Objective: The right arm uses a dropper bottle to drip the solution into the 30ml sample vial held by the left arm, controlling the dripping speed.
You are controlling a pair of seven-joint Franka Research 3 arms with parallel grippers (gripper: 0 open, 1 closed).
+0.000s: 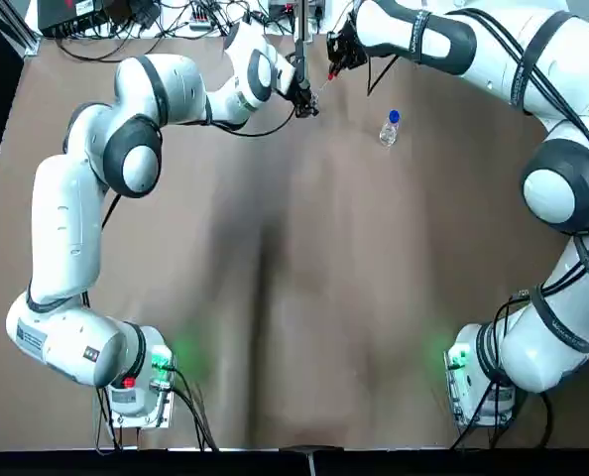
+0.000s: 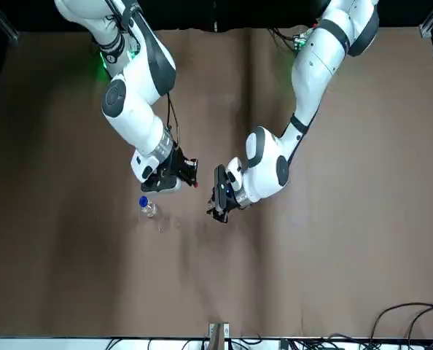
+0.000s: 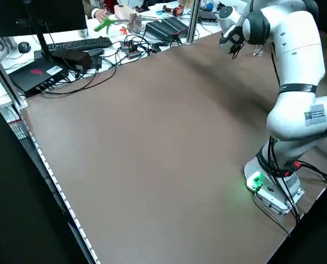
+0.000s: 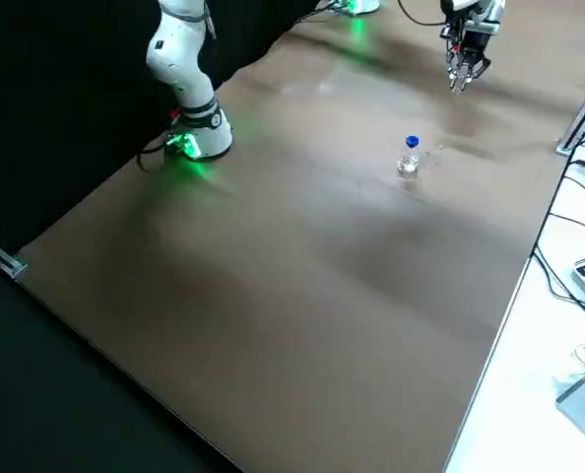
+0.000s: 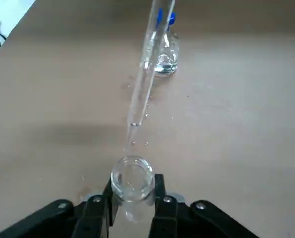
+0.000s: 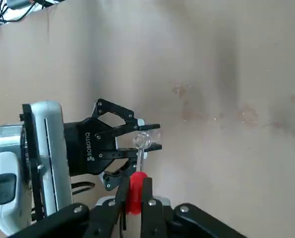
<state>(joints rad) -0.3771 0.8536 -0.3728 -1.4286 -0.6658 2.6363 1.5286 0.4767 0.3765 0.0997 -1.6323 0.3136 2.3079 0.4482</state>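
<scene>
The sample vial [image 5: 132, 184] was a tiny clear glass tube with an open mouth, and it was pinched between the two black fingers [image 5: 96, 214] of the left gripper [image 5: 130, 210], held up above the brown table [image 1: 294, 297] near its far edge. Right above the vial's mouth was the thin glass dropper [image 5: 142, 84], slanting down so its tip was just over the opening but not touching it. The dropper's red top [image 6: 133, 192] was squeezed tight between the fingers of the right gripper [image 6: 132, 201]. From above, the two grippers were very close, almost tip to tip, with the left gripper [image 1: 304, 99] on one side and the right gripper [image 1: 339, 55] on the other. The dropper bottle [image 1: 390, 128], small and clear with a blue collar and a little liquid inside, stood upright on the table by itself, near the grippers on the right arm's side. No gripper was touching it.
</scene>
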